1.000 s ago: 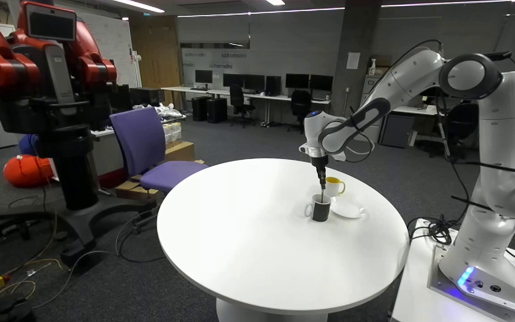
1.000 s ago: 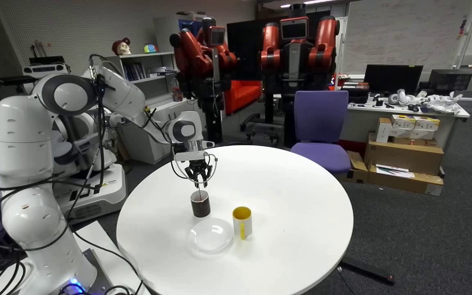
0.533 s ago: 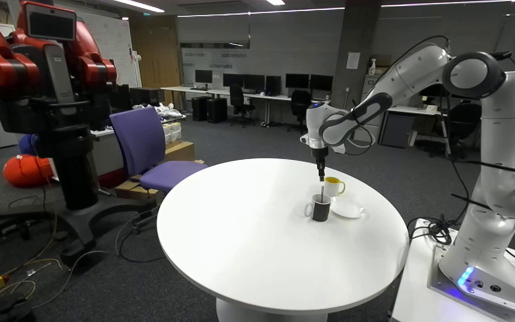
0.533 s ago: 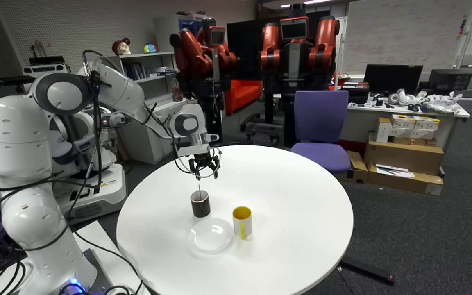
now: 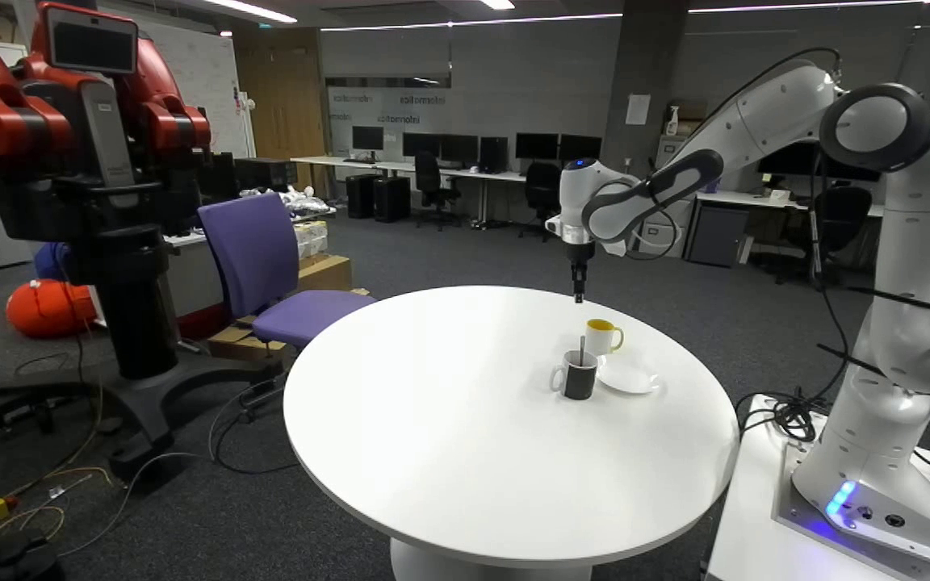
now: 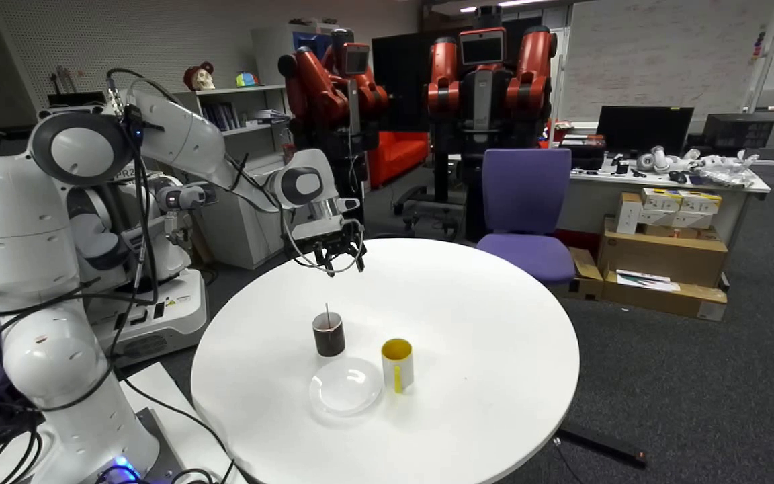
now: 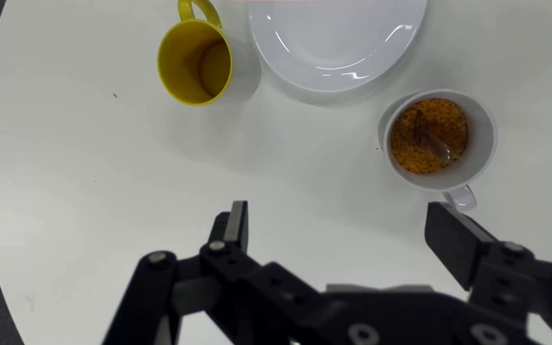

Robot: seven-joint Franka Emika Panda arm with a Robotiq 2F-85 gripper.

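Observation:
My gripper [image 7: 337, 206] stands wide open with nothing between its fingers, raised above the table in both exterior views. Nearest to it is a dark mug with a white inside [image 5: 579, 385], holding orange-brown contents. A thin spoon [image 6: 327, 314] stands in that mug, its handle sticking up above the rim, apart from the gripper [image 6: 345, 270]. In the wrist view the mug [image 7: 483, 136] lies ahead of the right fingertip, its handle partly behind that finger. A white mug with a yellow inside [image 7: 194, 62] and a white plate [image 7: 336, 43] sit close by.
Everything stands on a round white table [image 5: 433, 436], whose edge shows at the left of the wrist view. A purple chair [image 6: 527, 202] stands beyond it. The arm's base [image 5: 877, 500] is on a side bench, with loose cables [image 5: 792, 415] around it.
The gripper, at first closed around the spoon's handle, has opened, let it go and risen well clear of the mug. The spoon has stayed in the dark mug; mugs and plate have not moved.

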